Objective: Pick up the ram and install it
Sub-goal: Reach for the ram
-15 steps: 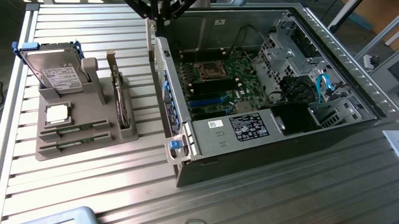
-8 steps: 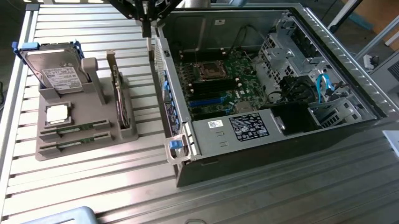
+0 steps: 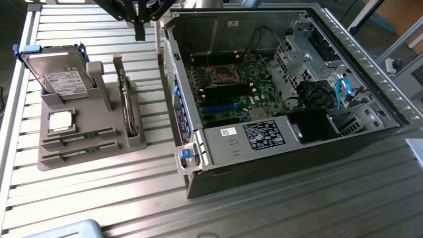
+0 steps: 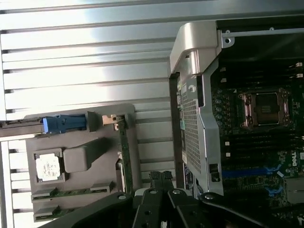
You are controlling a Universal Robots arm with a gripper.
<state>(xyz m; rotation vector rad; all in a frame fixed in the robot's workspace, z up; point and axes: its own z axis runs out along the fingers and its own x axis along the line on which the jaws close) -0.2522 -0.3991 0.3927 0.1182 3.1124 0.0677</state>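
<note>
Two ram sticks, thin green boards, lie on edge in the front slots of a grey holder (image 3: 92,163): one ram (image 3: 82,135) just behind the other (image 3: 79,153). In the wrist view they are the ram (image 4: 71,192) and its neighbour (image 4: 52,212). My gripper (image 3: 139,35) hangs high above the table's far side, between the holder and the open computer case (image 3: 278,153). Its black fingers are shut with nothing between them, and in the wrist view the gripper (image 4: 161,176) points down near the holder's edge. The motherboard (image 3: 228,91) lies exposed inside the case.
The holder also carries a hard drive (image 3: 63,79) with blue rails, a square silver processor (image 3: 61,120) and a tall green card (image 3: 124,99) standing on edge. The case's raised metal side wall (image 3: 173,94) stands between the holder and the motherboard. The table (image 3: 99,198) is ribbed metal.
</note>
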